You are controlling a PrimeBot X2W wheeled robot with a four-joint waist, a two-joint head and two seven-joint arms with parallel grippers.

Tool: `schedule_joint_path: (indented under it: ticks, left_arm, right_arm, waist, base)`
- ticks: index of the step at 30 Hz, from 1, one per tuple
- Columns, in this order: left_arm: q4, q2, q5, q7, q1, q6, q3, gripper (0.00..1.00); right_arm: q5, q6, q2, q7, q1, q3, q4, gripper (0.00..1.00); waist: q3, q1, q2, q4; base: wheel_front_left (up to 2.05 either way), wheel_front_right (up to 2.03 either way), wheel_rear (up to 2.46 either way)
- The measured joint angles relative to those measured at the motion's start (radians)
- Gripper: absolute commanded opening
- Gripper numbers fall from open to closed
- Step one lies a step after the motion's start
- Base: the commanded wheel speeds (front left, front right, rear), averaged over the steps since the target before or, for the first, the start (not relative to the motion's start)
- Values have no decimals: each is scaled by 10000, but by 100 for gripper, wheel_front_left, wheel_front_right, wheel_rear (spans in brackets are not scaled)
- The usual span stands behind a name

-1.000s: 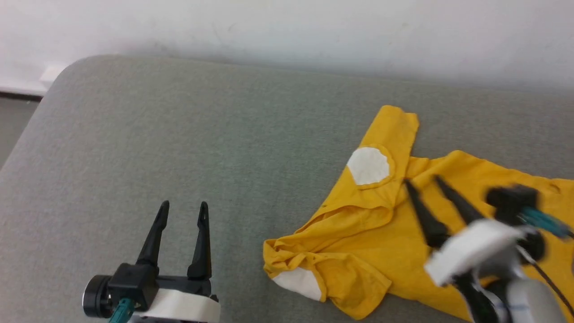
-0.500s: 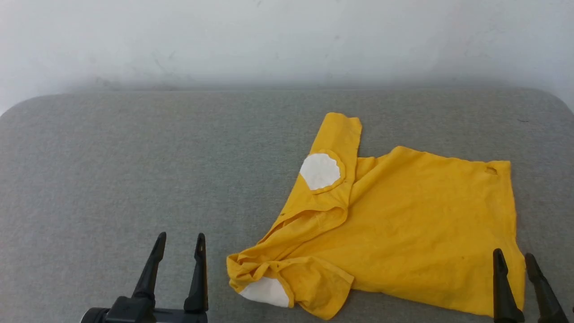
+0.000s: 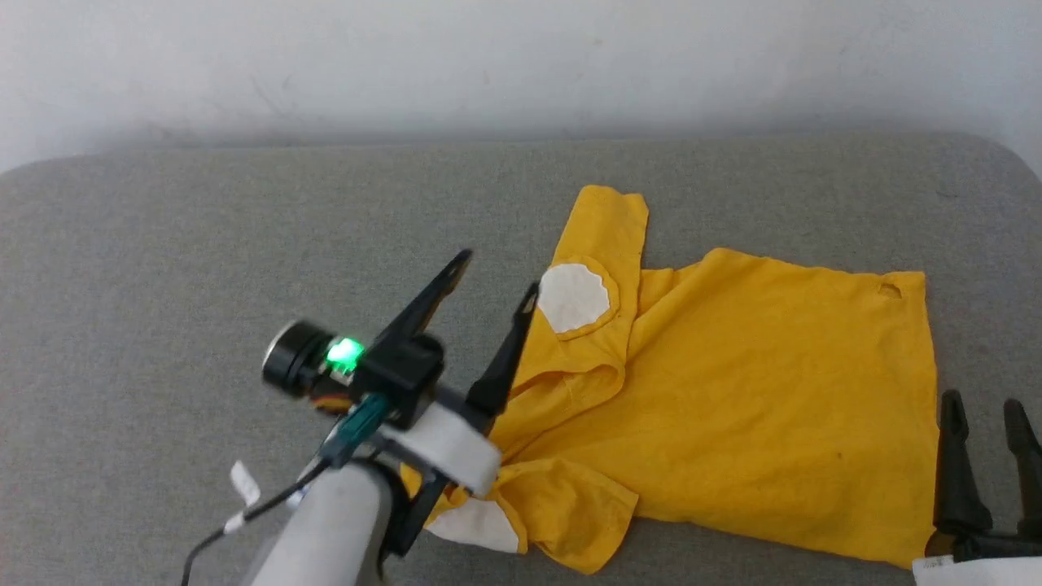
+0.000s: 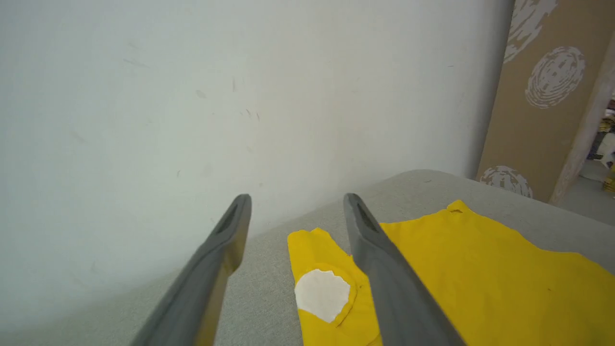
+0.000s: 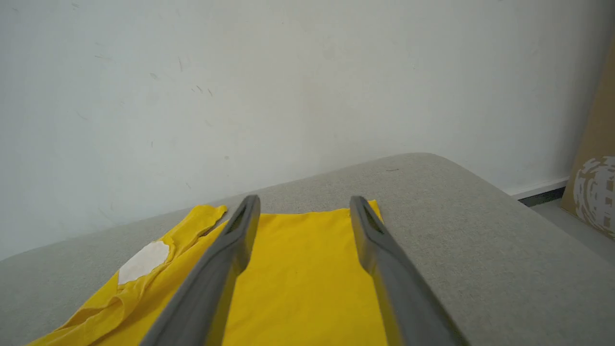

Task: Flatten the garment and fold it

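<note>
The garment [image 3: 757,407], a bright yellow T-shirt, lies mostly spread on the grey cushion, plain side up. One sleeve with a white patch [image 3: 574,297] is folded over near the collar, and a second sleeve is bunched at the front left. My left gripper [image 3: 496,281] hovers open above the shirt's left edge, its fingers pointing at the white patch, nothing between them. In the left wrist view the gripper [image 4: 297,204] frames the patched sleeve [image 4: 323,294]. My right gripper [image 3: 985,407] stands open by the shirt's right hem; in its own view the gripper [image 5: 304,204] points across the yellow cloth [image 5: 302,278].
The grey cushion [image 3: 203,244] has rounded corners at the back left and back right. A white wall [image 3: 521,57] runs right behind it. A brown patterned board [image 4: 543,96] leans beyond the cushion's right end. Bare cushion lies left of the shirt.
My left arm has risen and swung right, from the front left to the shirt's left edge. The right gripper stays at the lower right. The camera has shifted slightly.
</note>
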Motion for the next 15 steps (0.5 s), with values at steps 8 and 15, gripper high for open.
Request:
schedule_joint_path:
  ticks: [8, 15]
  left_arm:
    - [2061, 414, -1072, 1802, -4356, -42, -3206, 100]
    - [3751, 458, -2732, 3070, -6223, -44, -5881, 100]
  right_arm:
    - [-88, 2, 0, -6, -852, -134, -90, 100]
    - [-17, 2, 4, -6, -1255, 65, 33, 100]
  waist:
    - [1035, 2, 0, 5]
    - [1965, 3, -1, -229]
  base:
    - [0, 0, 0]
    - [0, 0, 0]
